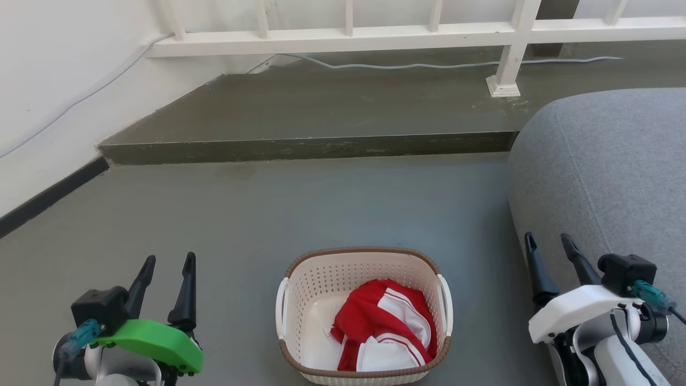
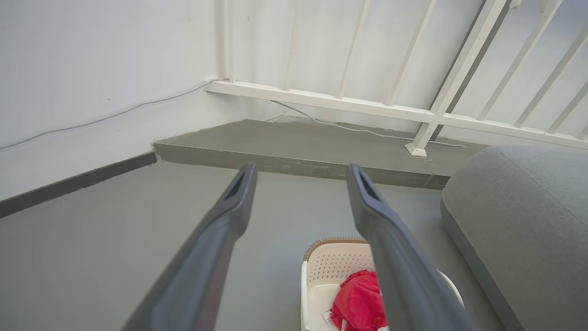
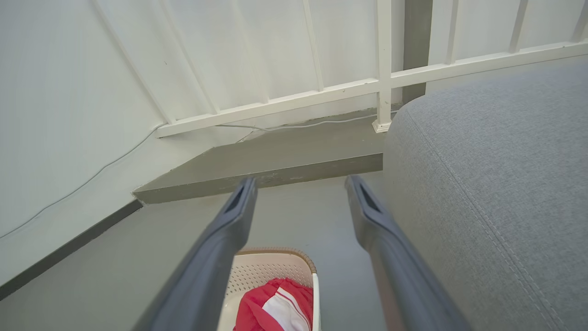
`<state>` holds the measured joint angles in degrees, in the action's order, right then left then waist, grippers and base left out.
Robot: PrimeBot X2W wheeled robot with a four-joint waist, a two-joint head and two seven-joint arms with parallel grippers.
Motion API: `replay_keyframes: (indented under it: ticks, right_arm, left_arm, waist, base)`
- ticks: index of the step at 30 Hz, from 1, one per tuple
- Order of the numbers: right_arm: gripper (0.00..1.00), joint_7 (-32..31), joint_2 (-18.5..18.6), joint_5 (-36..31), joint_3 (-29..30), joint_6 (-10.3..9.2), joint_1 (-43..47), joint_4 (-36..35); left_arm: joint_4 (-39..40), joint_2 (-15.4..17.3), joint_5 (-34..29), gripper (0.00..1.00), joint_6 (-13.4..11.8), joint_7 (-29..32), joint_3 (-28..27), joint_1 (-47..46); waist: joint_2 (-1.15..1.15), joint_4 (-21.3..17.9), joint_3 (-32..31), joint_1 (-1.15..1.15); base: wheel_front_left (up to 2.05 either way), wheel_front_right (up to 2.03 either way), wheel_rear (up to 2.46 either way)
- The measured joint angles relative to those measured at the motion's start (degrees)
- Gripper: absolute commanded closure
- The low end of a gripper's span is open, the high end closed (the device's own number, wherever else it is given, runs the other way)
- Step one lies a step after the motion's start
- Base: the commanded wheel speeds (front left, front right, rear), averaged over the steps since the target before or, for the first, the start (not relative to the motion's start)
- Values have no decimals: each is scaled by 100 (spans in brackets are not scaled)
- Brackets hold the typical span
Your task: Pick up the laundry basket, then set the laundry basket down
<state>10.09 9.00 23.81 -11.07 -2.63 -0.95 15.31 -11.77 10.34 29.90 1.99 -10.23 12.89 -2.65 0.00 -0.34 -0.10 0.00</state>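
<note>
Cream basket (image 2: 324, 271) partly behind left tool (image 2: 299, 178)

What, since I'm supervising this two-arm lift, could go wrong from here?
1. The right gripper hovers close beside the grey sofa; swinging toward the laundry basket, its arm might brush it.
2. Both it and the left gripper are open, clear of the slim side handles; an uneven grasp could tilt the basket.
3. The red and white garment lies heaped toward the basket's right side, so it may slide or spill if tilted.
</note>
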Motion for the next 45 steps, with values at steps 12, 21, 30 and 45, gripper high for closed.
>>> replay_keyframes:
  ticks: [12,21,30,45]
  right_arm:
    - [0,257,15,-996,-248,-102,-1,121]
    - [0,417,7,-1472,-328,-152,-7,149]
    - [0,419,-48,-1450,-265,-148,-9,162]
    - [0,424,-167,-1399,-175,-90,-22,138]
  left_arm:
    - [-141,31,-848,0,-53,-252,100,0]
    - [-269,30,-1363,0,-110,-404,122,-2]
    - [-408,0,-1359,0,-152,-416,34,-2]
    - [-452,-27,-1363,0,-147,-417,-26,-117]
  waist:
    - [0,-27,35,0]
    - [0,-46,66,0]
    - [0,-65,102,0]
    - [0,-80,146,0]
  base:
    - [0,0,0]
    - [0,0,0]
    - [0,0,0]
    - [0,0,0]
